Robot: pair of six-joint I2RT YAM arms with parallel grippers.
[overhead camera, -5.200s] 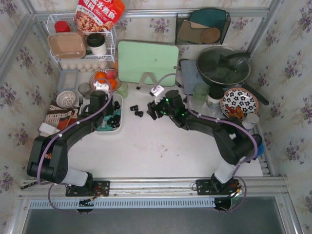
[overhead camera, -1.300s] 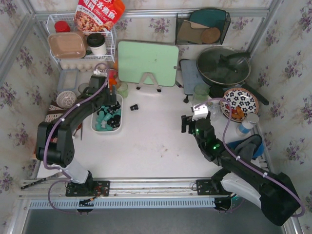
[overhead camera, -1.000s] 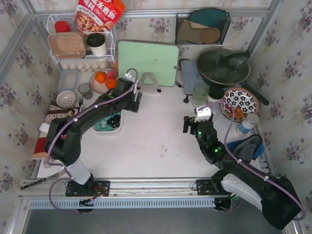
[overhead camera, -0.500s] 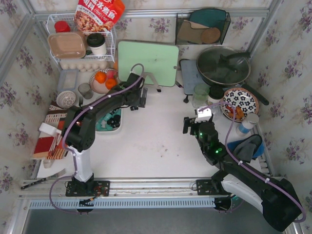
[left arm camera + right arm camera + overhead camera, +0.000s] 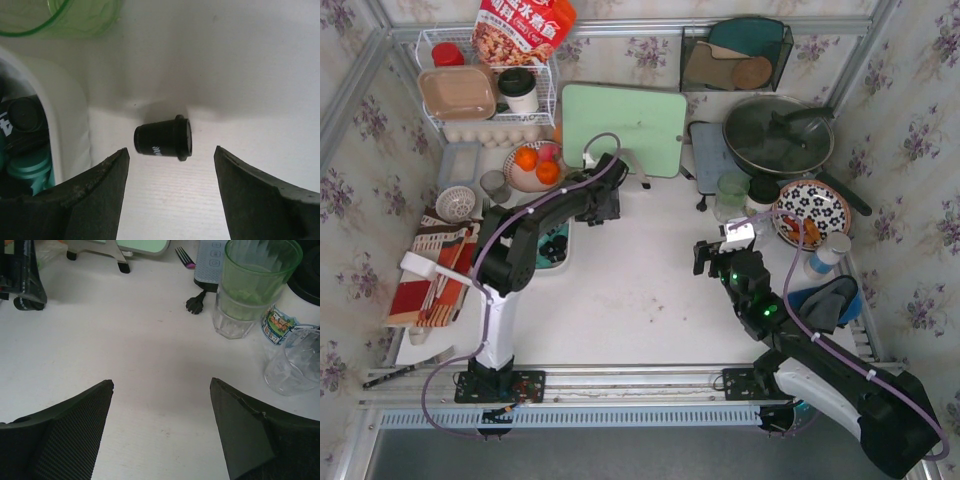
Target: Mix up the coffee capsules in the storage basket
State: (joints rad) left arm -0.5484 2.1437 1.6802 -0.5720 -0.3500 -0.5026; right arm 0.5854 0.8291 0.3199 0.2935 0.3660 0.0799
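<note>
The left end effector [image 5: 169, 152] hangs low over the surface [image 5: 630, 300], released, with its fingers [image 5: 100, 200] spread wide. A single black capsule [image 5: 162, 138] lies on its side between them, flanged end to the right, with a clear gap to each finger. This capsule rests on the surface just outside the right wall of the basket [image 5: 67, 107], close to the basket's far right corner. The basket stands towards the left edge of the surface. It holds the other capsules [image 5: 25, 167], teal and black ones together, though most of them are hidden under the arm in the top view. A green cup [image 5: 75, 15] stands just beyond the basket's far corner.

The right end effector [image 5: 160, 390] is also released, its fingers parted over bare surface a little right of the middle and grasping nothing. Ahead of it stands another green cup nested in a clear glass [image 5: 235, 315].
</note>
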